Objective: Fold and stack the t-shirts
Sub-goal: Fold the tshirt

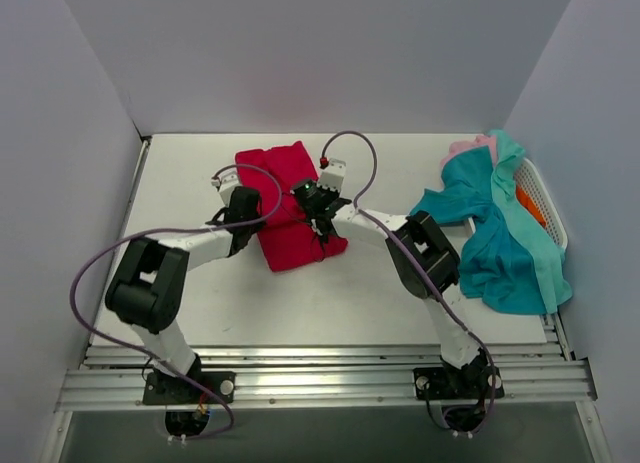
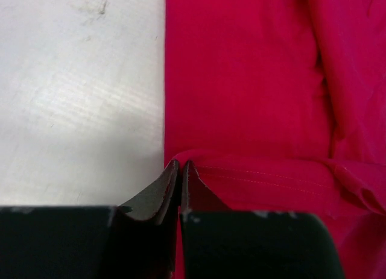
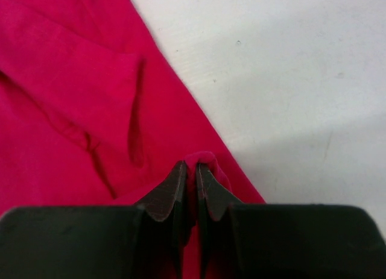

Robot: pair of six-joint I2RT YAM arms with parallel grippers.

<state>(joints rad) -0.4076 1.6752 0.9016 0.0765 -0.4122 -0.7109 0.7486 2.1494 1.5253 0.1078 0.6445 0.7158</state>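
A crimson red t-shirt [image 1: 288, 205] lies partly folded on the white table, left of centre. My left gripper [image 1: 244, 211] is at its left edge, jaws shut on the hemmed edge of the red cloth [image 2: 253, 110]. My right gripper [image 1: 318, 211] is at the shirt's right edge, jaws shut on a pinched fold of red cloth [image 3: 72, 92]. Several teal t-shirts [image 1: 500, 238] and a pale pink t-shirt [image 1: 470, 146] hang in a heap over the basket at the right.
A white slotted plastic basket [image 1: 545, 208] stands at the table's right edge under the teal heap, with something orange inside. Grey walls close the back and both sides. Purple cables loop over both arms. A slotted metal rail runs along the near edge.
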